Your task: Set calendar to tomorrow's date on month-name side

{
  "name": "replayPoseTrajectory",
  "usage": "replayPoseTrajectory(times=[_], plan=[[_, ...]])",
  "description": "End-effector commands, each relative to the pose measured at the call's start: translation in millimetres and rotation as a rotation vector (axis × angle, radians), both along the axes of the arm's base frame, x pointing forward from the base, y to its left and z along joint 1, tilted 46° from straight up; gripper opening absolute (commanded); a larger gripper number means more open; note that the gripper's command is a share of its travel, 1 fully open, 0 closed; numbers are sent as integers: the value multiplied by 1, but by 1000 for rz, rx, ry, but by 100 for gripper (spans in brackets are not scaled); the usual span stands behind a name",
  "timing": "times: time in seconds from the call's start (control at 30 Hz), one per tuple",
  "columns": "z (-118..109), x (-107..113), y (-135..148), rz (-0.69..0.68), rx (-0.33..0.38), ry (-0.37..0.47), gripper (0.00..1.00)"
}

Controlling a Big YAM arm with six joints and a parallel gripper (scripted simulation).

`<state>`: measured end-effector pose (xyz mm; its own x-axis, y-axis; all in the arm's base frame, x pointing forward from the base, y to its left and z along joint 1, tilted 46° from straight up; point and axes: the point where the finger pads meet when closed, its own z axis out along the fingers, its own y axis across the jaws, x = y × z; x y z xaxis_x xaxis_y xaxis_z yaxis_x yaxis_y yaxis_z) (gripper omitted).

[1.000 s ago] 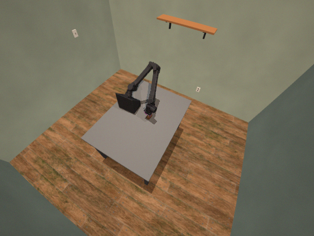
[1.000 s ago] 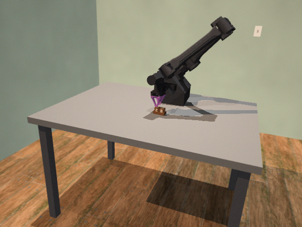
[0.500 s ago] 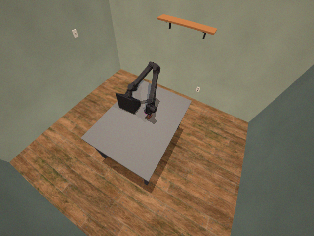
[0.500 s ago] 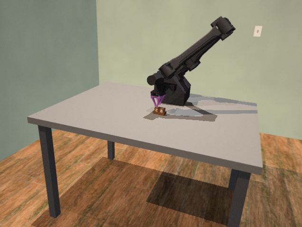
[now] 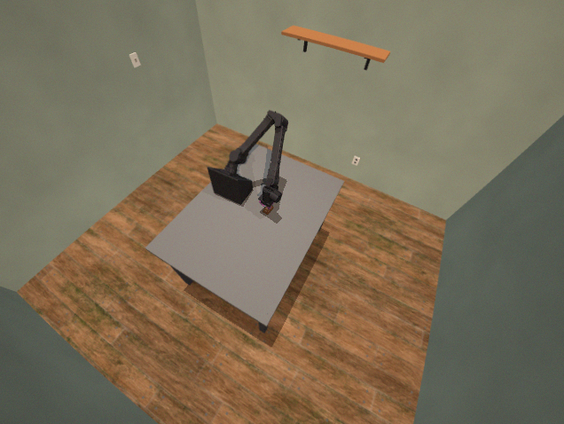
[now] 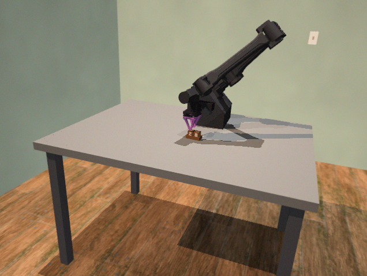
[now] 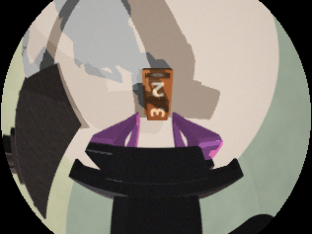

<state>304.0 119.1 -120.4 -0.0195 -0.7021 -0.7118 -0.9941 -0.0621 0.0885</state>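
Observation:
The small brown block calendar [image 6: 194,135] stands on the grey table near the arm's base, two cubes side by side in its tray. In the exterior view the front faces read 2 on the left cube [image 6: 191,134] and 8 on the right cube [image 6: 197,135]. The month's name is too small to make out. In the wrist view the calendar [image 7: 157,95] lies end-on, and the cubes' top faces show pale digits. My gripper [image 6: 191,127] with purple fingers points down, just above the left cube. Its fingers are partly open, with nothing between them. In the top view the gripper [image 5: 264,203] covers most of the calendar [image 5: 266,210].
The arm's black base [image 6: 216,112] stands just behind the calendar, also shown in the top view [image 5: 230,184]. The folded arm [image 6: 237,62] rises over it. The table edges are far from the calendar on all sides.

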Motion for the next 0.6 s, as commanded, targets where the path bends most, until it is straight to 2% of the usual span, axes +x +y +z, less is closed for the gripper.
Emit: replayPoseTrajectory(times=[0.0,0.57], plan=[[4,9,4,4,4,-15,45],[3,13,5,5,4,-7,45]])
